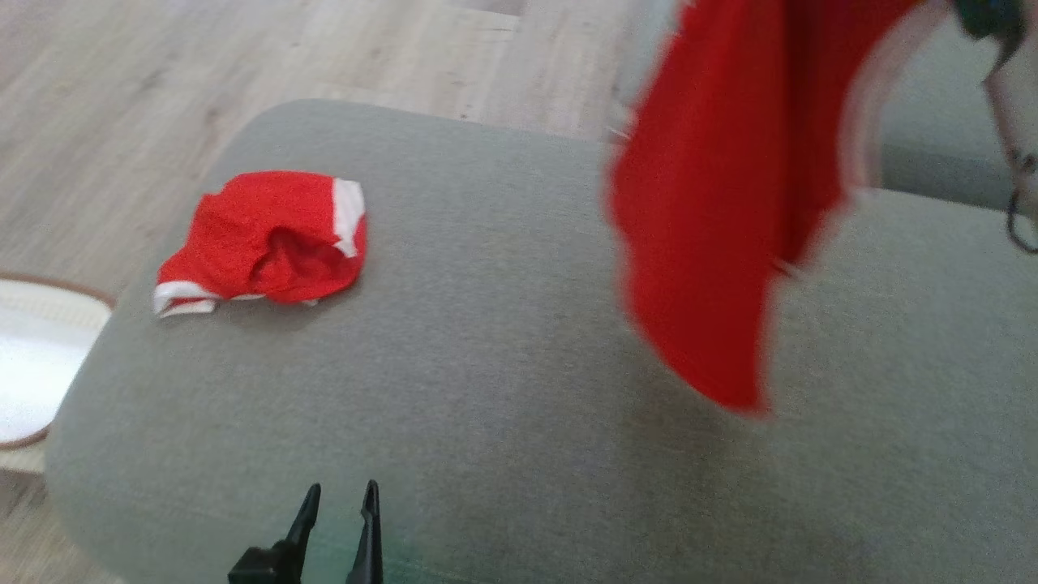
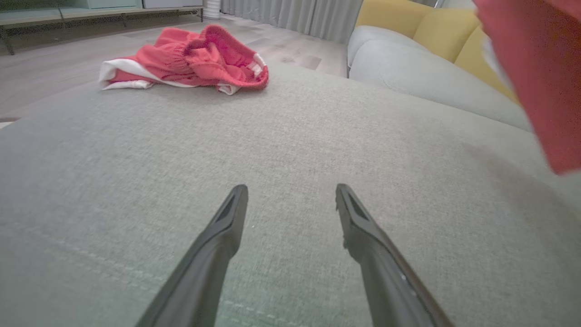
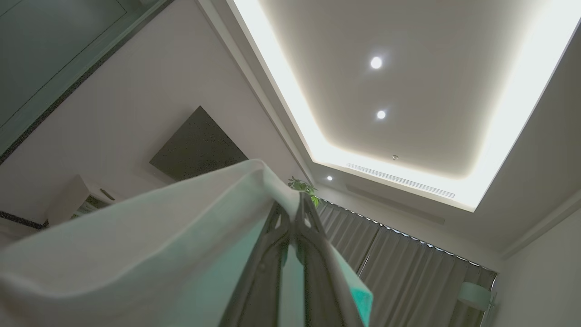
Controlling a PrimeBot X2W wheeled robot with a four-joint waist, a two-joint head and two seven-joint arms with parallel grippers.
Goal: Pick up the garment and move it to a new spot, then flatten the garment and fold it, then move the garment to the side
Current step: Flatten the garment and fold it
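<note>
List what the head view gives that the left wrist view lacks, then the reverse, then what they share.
Head view adds: a pale, brown-rimmed thing on the wood floor beside the grey cushion.
Left wrist view adds: a yellow sofa, grey curtains and a low shelf in the background.
Shared: that floor and cushion, the crumpled red garment lying on the cushion, the hanging red garment off to the right, and the open left gripper.
</note>
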